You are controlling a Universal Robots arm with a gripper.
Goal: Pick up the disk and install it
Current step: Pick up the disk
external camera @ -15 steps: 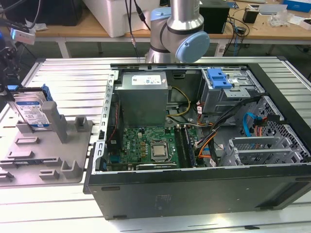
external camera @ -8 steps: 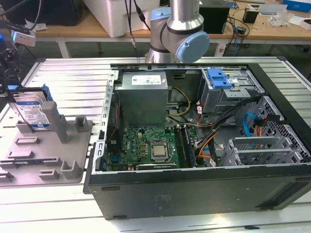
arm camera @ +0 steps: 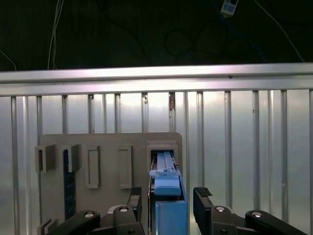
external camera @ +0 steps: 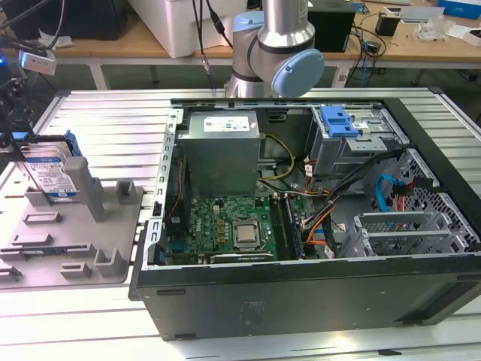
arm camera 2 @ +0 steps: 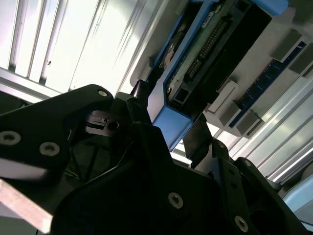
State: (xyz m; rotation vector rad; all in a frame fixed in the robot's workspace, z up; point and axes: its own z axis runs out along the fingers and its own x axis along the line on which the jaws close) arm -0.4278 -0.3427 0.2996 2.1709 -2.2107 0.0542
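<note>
Open computer case [external camera: 301,301] on slatted table [external camera: 113,120]; grey fixture [external camera: 83,241] beside.

I see the disk [external camera: 46,177] standing upright on edge at the exterior view's left, seated in a slot of the grey fixture [external camera: 83,241] and leaning neither way as far as I can tell. Its broad silver face carries a blue-and-white label [external camera: 51,180], and a blue caddy rail [arm camera: 170,213] frames its sides. In the first wrist view I am looking along its thin edge, with the blue rail nearest. In the second wrist view its narrow end shows a dark connector strip [arm camera 2: 211,43] set between the blue rails.
</note>
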